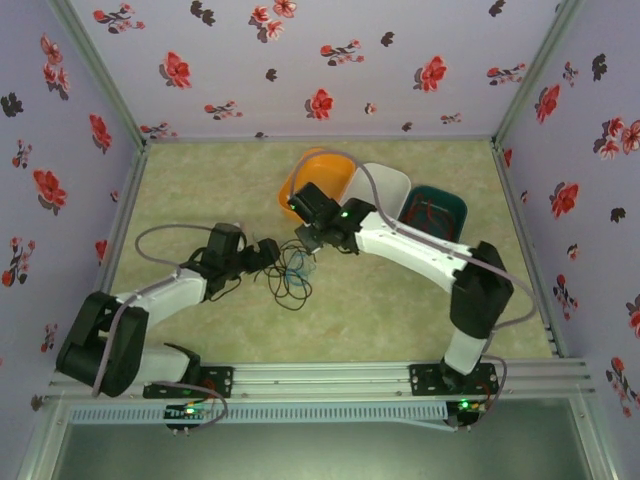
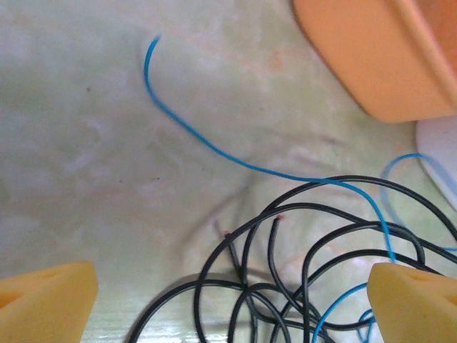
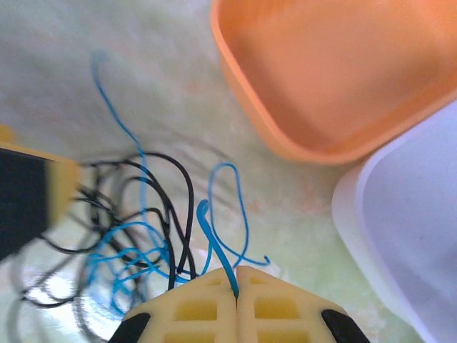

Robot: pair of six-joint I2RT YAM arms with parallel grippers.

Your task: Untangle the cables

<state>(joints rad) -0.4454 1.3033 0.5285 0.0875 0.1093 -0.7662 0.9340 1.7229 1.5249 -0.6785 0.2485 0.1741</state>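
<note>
Much of the black cable is cropped at six o'clock between the spread left pincer; right pincer pinches blue cable.

The top camera looks down from above and behind the arm bases, far enough off to take in the whole table. Each wrist camera sits close over the tabletop, facing down and forward. All three views share the tangle of cables and the orange tray beside it. Both wrist views also catch the blue cable and part of the white tray.
</note>
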